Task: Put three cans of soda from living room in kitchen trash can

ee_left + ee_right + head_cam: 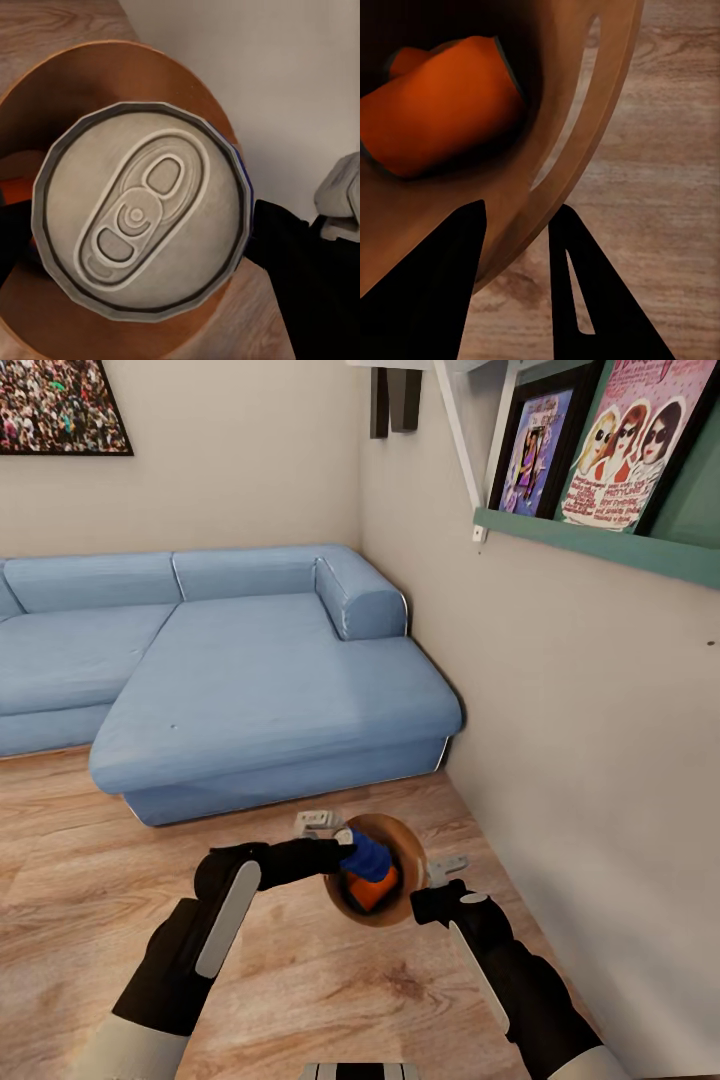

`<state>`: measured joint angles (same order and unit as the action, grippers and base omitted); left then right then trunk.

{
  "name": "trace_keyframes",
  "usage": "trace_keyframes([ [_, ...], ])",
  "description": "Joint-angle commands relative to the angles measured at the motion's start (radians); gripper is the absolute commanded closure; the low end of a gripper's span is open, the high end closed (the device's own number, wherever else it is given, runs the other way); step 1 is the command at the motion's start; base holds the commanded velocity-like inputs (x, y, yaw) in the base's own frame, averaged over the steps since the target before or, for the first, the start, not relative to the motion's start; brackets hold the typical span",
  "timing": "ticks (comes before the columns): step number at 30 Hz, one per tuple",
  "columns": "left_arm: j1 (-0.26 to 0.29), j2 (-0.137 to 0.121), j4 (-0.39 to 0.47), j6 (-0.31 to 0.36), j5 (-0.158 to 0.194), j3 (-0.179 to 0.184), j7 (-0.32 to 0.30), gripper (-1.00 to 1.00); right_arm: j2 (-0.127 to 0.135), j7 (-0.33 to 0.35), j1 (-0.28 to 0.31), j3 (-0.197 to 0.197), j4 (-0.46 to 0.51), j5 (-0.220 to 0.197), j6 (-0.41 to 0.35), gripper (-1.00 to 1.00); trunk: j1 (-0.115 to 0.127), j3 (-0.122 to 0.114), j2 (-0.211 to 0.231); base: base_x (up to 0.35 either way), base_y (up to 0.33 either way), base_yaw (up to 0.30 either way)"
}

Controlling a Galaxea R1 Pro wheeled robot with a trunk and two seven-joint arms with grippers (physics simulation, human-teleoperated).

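I am in the living room; the kitchen is out of view. My left gripper (352, 852) is shut on a dark blue can of soda (370, 856), holding it over the mouth of the tash can (408, 842). In the left wrist view the can's pale top (142, 210) faces the camera, with the brown bin (187, 82) behind it. An orange can of soda (373, 891) lies inside the bin, on its side (442, 112). My right gripper (433, 897) is shut on the bin's rim (577, 150), one finger inside the wall and one outside.
A big light-blue corner sofa (250, 680) stands just beyond the bin. A beige wall (590, 760) runs close along the right, carrying a teal shelf (600, 545) with framed pictures. Wood floor (70, 880) lies open to the left.
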<state>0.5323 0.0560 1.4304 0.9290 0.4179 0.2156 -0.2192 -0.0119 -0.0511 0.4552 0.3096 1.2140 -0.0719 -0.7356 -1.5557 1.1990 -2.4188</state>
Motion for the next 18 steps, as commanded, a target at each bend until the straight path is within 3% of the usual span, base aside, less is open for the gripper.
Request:
trace_keyframes([
  [1, 0.0, 0.0, -0.008, -0.006, 0.001, 0.001, -0.002, 1.0, 0.0, 0.002, 0.0, 0.0, 0.001, -0.006, 0.001, 1.0, 0.0, 0.0, 0.0, 0.0, 0.0, 0.0],
  [8, 0.0, -0.001, -0.081, -0.065, -0.003, 0.013, -0.002, 1.0, 0.0, 0.002, 0.0, 0.002, 0.001, -0.006, 0.001, 1.0, 0.0, 0.0, 0.0, 0.0, 0.0, 0.0],
  [13, 0.0, 0.002, -0.187, -0.148, -0.026, 0.053, -0.002, 1.0, 0.0, 0.002, 0.0, 0.003, 0.001, -0.006, 0.001, 1.0, 0.0, 0.0, 0.0, 0.0, 0.0, 0.0],
  [18, 0.0, 0.012, -0.236, -0.173, -0.04, 0.057, -0.002, 1.0, 0.0, 0.002, 0.0, 0.005, 0.001, -0.006, 0.001, 1.0, 0.0, 0.0, 0.0, 0.0, 0.0, 0.0],
])
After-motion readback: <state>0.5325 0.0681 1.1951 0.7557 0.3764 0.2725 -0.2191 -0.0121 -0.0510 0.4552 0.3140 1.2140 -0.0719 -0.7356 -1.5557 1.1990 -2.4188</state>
